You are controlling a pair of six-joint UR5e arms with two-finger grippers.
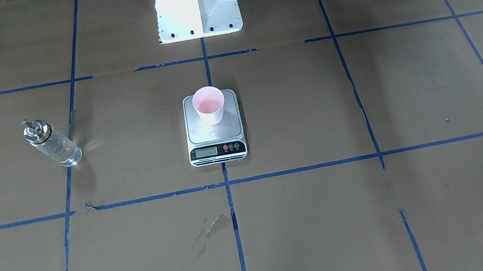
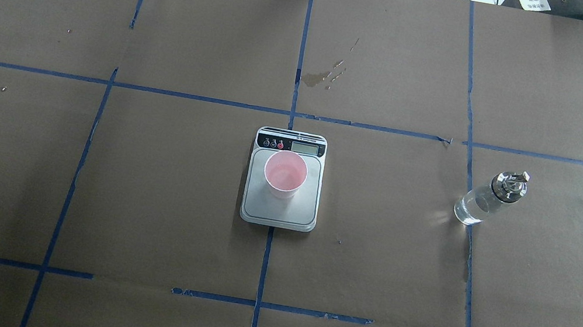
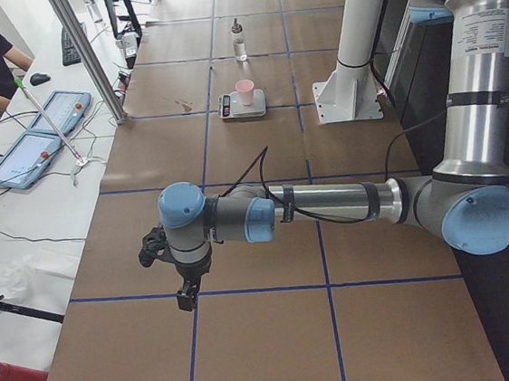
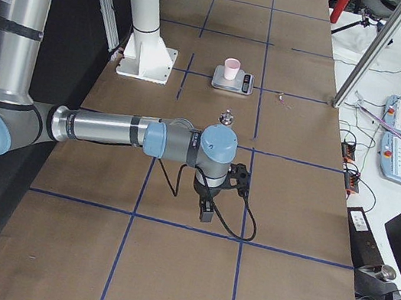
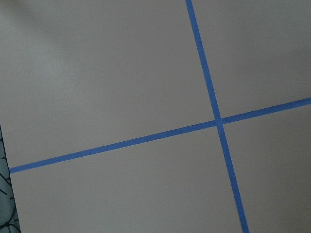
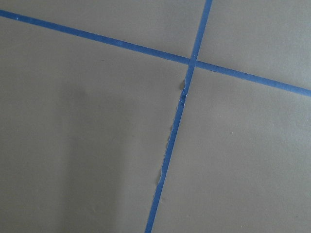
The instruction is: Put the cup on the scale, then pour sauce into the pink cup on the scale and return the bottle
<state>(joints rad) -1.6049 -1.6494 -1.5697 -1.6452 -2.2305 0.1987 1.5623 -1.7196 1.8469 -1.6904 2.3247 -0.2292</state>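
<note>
Beyond the right gripper (image 4: 205, 215), its wrist (image 4: 219, 147) hides most of the clear glass bottle (image 4: 227, 115). The LCD display (image 2: 308, 148) on the silver-grey rectangular scale (image 2: 279, 209) is too small to read.

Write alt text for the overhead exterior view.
A pink cup stands on a kitchen scale at the centre of a brown-papered table gridded with blue tape. A clear glass bottle with a metal spout stands apart on the right.

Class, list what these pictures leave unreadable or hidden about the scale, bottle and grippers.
1. Scale display: digits too small, front-facing and overhead views.
2. Bottle: body hidden behind the right arm, exterior right view.
3. Left gripper and right gripper: open or shut unclear; seen only in side views, wrist views show bare paper.
</note>
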